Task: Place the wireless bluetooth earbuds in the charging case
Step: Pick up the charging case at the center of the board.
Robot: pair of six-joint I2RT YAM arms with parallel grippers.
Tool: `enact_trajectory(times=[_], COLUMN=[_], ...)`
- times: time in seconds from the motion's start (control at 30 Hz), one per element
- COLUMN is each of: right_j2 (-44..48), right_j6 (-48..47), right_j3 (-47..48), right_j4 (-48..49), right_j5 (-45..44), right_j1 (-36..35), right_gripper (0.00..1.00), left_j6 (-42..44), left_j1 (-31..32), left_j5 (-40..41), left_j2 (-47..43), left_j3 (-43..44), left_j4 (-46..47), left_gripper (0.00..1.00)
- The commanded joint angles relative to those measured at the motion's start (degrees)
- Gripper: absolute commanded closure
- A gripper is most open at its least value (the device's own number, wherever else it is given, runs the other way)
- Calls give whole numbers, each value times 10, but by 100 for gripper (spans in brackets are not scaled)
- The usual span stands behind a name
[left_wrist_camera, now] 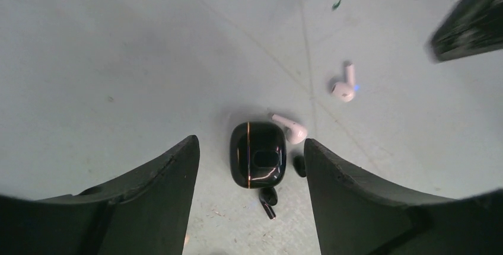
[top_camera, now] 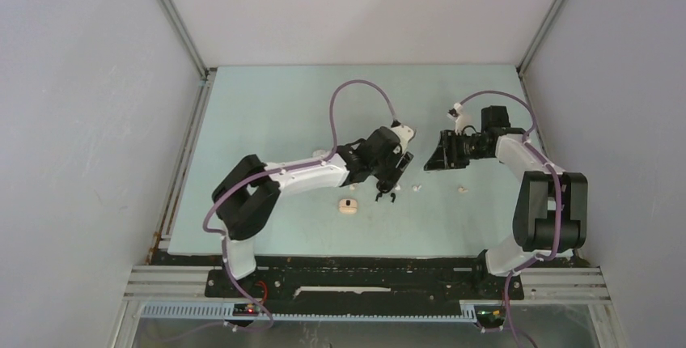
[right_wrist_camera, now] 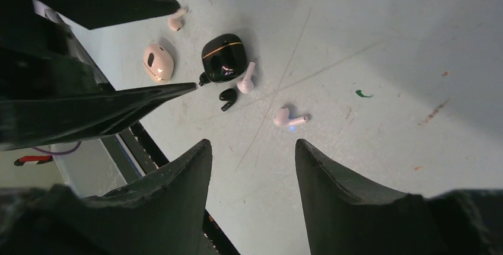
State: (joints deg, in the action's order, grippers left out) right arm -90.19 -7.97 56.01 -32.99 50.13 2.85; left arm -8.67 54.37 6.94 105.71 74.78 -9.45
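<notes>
A pale green surface (top_camera: 267, 121) is seen, boxed in by plain pale walls, and a small cluster of things is gathered around the black case (left_wrist_camera: 258, 154). The left tool (left_wrist_camera: 250, 140) is held directly above that case with its fingers spread wide and nothing gripped. The case is framed between them, which is judged to be a line-up for steadying or lifting it.

One whitish earbud (left_wrist_camera: 290, 129) is found touching the black case's corner, stem lying along the case's edge. A second whitish earbud (left_wrist_camera: 345, 86), with a blue light showing on it, is spotted well clear of the black case, toward the right arm. A third whitish earbud (right_wrist_camera: 175, 21) is picked out beyond the pale case (right_wrist_camera: 158, 62), which is set just beside the black case on the far side from the lit bud. Two black earbuds (left_wrist_camera: 268, 198) are noted tight by the black case.

The right tool (right_wrist_camera: 252, 142) is hung off to one side of the black case and tilted toward the cluster, its fingers parted and empty. It is presumably held off so that the arms are not crowded.

No whitish bud is seated yet. By colour, the pale case is judged their home. Whether the pale case's lid is open cannot be told.
</notes>
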Motion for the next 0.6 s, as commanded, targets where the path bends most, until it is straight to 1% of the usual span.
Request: enact_trajectory(times=[0.0, 0.17, 0.4, 0.57], right_j2=[-7, -6, -6, -6], right_j6=[1, 0, -3, -2], right_j3=[22, 23, 23, 23], right_j4=[-8, -9, -13, -14], right_j5=[-6, -2, 2, 6], right_j1=[12, 17, 20, 22], right_gripper=[42, 41, 41, 41], left_j6=[-22, -30, -43, -45], left_j1=[3, 3, 0, -3], left_j5=[14, 15, -1, -17], left_j2=[53, 80, 97, 108], left_j3=[35, 55, 64, 63], left_j4=[-71, -87, -100, -96], left_gripper=[28, 28, 32, 38])
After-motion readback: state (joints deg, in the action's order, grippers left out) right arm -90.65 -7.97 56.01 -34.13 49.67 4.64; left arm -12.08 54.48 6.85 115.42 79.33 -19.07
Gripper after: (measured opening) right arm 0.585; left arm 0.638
